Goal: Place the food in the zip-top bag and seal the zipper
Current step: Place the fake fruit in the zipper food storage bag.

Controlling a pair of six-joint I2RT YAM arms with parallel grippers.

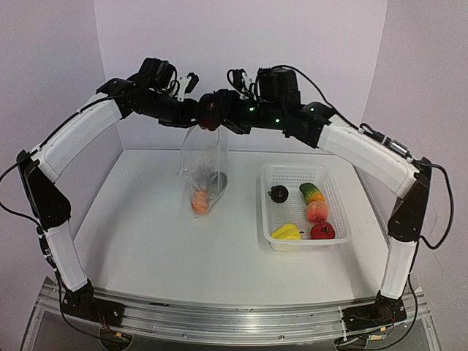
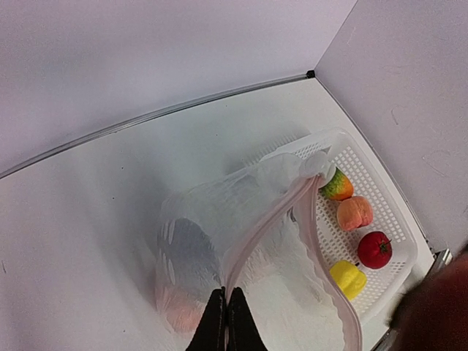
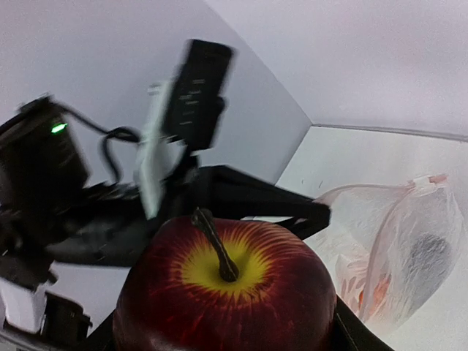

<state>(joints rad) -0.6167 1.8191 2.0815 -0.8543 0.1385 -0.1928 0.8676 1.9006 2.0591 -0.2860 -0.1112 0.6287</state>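
Observation:
My left gripper (image 1: 190, 121) is shut on the top edge of the zip-top bag (image 1: 203, 164), which hangs down to the table with its mouth open. In the left wrist view my fingertips (image 2: 225, 322) pinch the zipper (image 2: 263, 219). Inside the bag lie an orange pumpkin (image 1: 200, 202) and a dark eggplant (image 1: 217, 179). My right gripper (image 1: 212, 112) is shut on a red apple (image 3: 223, 292) and holds it just above the bag's mouth, next to the left gripper.
A white perforated basket (image 1: 292, 169) stands right of the bag. It holds a dark round fruit (image 1: 278, 193), a mango (image 1: 312, 192), a peach (image 1: 316, 211), a yellow pepper (image 1: 286, 232) and another red apple (image 1: 322, 230). White walls enclose the table.

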